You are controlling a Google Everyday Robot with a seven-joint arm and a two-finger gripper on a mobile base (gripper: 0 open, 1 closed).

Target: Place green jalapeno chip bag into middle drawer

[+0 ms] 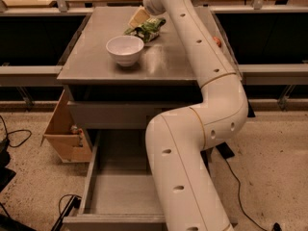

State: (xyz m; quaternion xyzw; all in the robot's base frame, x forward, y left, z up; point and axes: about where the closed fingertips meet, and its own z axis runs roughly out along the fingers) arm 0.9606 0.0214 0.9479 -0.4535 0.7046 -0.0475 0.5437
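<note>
The green jalapeno chip bag (147,29) lies on the grey cabinet top (96,57), behind and to the right of a white bowl (124,50). My gripper (138,17) is at the far end of the white arm, near the bag's back left edge, its tan fingers open and still well above the cabinet top. The middle drawer (120,186) stands pulled open below, with a bare grey floor; my arm hides its right part.
A tan cardboard box (65,129) leans at the cabinet's left side, next to the drawer. An orange-red can (217,42) shows partly behind my arm on the top's right side. Cables (14,138) lie on the floor at left.
</note>
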